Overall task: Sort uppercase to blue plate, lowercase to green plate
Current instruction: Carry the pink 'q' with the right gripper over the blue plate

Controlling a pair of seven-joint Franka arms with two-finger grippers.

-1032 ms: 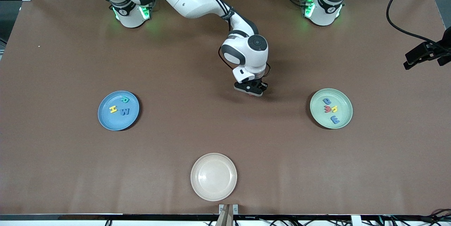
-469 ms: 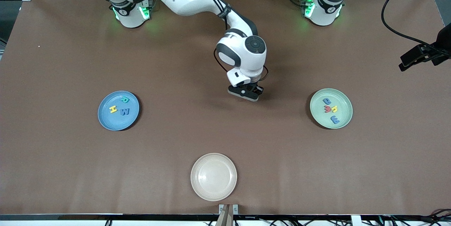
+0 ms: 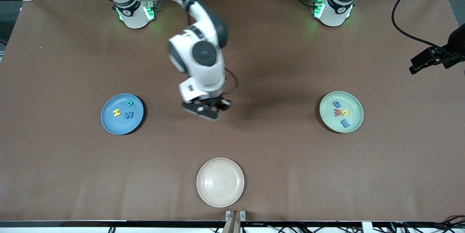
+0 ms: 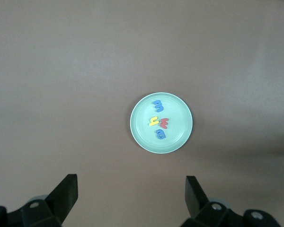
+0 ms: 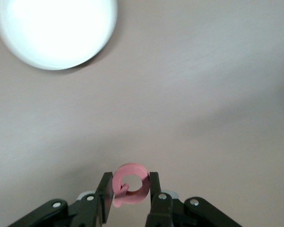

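The red Q [image 5: 129,183] is held pinched in the right claw [image 5: 128,201], which has been swung from mid-table toward the blue plate [image 3: 109,124] at nine o'clock; delivery seems near. The left claw [image 4: 131,198] waits wide above the green plate [image 4: 141,137].

right arm [image 3: 196,55]: white glossy shell segments, dark grey joint bands, round dark grey cap on wrist joint, thin black cable looped beside wrist. right gripper [image 5: 128,201]: black body, flat black fingers [image 5: 104,194], silver screws on body. both bases: white, ringed by green lights. left gripper [image 4: 130,201]: black, two squared black fingers [image 4: 66,191], silver screws at knuckles.
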